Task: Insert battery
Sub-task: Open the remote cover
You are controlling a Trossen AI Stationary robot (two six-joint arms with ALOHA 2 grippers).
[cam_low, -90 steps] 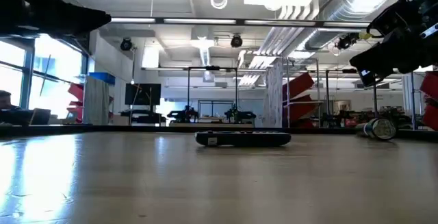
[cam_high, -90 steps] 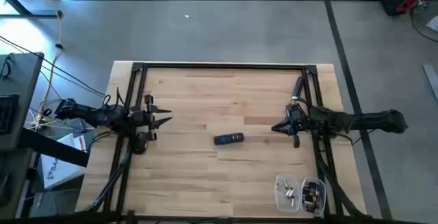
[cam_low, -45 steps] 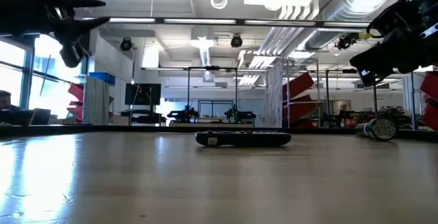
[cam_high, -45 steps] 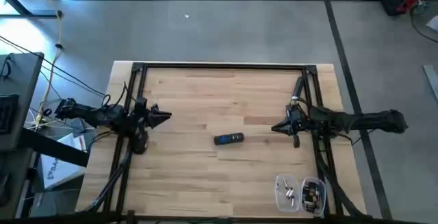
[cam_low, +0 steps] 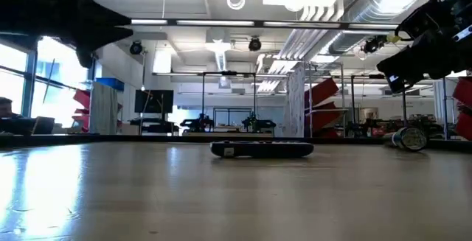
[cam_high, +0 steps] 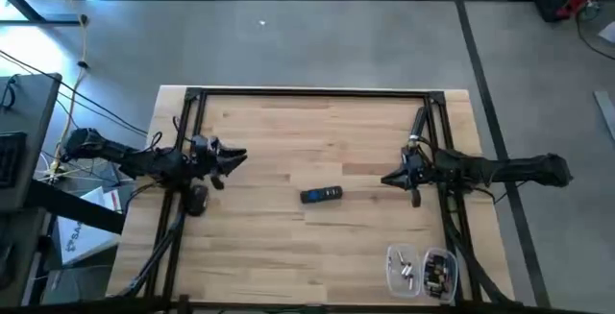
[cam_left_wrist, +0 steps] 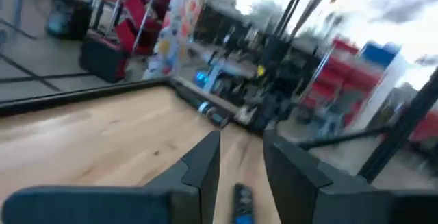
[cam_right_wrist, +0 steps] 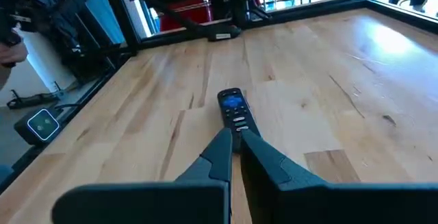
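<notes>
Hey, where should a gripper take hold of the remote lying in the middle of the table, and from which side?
Probably across the middle of its long edges, coming straight down from above. The remote lies flat on the table, long and narrow, running left to right in the high view, so only its narrow width suits the fingers. Neither the left gripper nor the right gripper touches it.

Bright daylight; window glare sheens the bench (cam_low: 88, 189) at its left. Left wrist view motion-blurred.

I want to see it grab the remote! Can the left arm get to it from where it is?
Probably yes. The left gripper hangs above the table's left side, fingers slightly apart, pointing toward the remote. Only bare table lies between them. The right gripper waits on the other side.
</notes>
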